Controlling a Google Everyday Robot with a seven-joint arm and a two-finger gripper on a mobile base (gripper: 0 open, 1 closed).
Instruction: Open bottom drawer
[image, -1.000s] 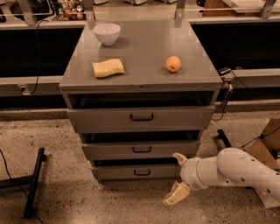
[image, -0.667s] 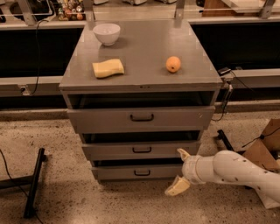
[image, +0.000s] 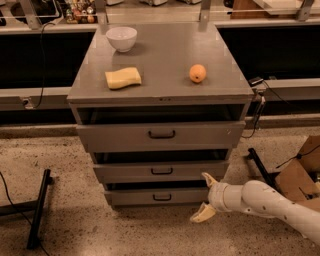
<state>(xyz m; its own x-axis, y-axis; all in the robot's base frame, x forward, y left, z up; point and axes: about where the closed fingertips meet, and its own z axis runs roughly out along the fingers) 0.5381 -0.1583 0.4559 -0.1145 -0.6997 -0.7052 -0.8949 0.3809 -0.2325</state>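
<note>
The bottom drawer (image: 157, 196) is the lowest, narrowest grey front of the three in the grey cabinet, with a small dark bar handle (image: 161, 197). It looks nearly shut. My gripper (image: 205, 197) sits just right of the drawer's right end, low by the floor, on a white arm coming in from the lower right. Its two cream fingers are spread apart and hold nothing: one fingertip (image: 208, 179) is up near the drawer's top right corner, the other (image: 201, 215) is down over the floor.
The mid drawer (image: 161, 171) and top drawer (image: 161, 135) sit above. A white bowl (image: 121, 38), yellow sponge (image: 123, 78) and orange (image: 197, 73) lie on the cabinet top. A cardboard box (image: 300, 172) is at right, a black stand leg (image: 39, 207) at left.
My gripper has moved a little lower, closer to the bottom drawer's right end. The drawers have not moved.
</note>
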